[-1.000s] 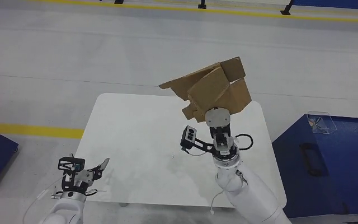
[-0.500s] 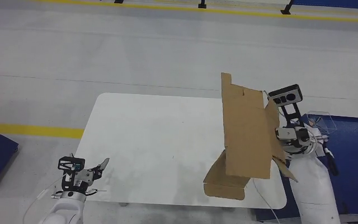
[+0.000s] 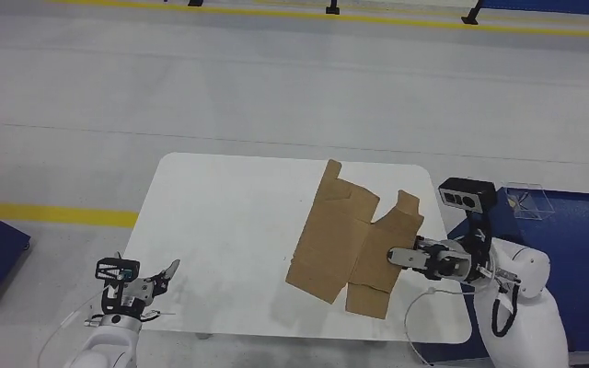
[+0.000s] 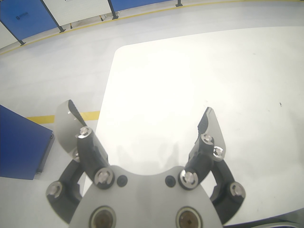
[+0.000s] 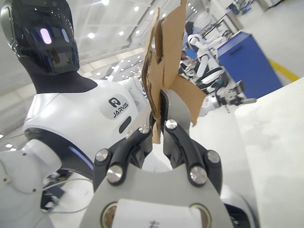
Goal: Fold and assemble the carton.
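Brown cardboard is seen held above the right half of the white desk (image 3: 221, 212). The carton (image 3: 345, 239) is unfolded and flattened, with its flaps splayed. One notched flap is pointed toward the far edge of the desk. Another is pointed toward the near edge, and a third is turned to the right.

The carton is gripped at its right side by the right pincer (image 3: 394, 256), which is brought in from beyond the right edge of the desk. In the right wrist view the right pincer (image 5: 160, 100) is shown clamped on the layered edge of the carton (image 5: 166, 55). There the sheet is seen edge-on, with one flap bent outward beside a finger. The carton is held well above the desk, not laid on it.

The left pincer (image 3: 166, 273) is held at the near left corner of the desk, well apart from the carton. In the left wrist view the left pincer (image 4: 139, 106) is shown with its fingers spread wide and nothing between them, above the bare desk (image 4: 190, 72).

A blue cabinet (image 3: 566, 304) is placed just to the right of the desk, and a clear tray (image 3: 525, 200) is set on its far end. A yellow line (image 3: 64, 215) is painted on the floor to the left.
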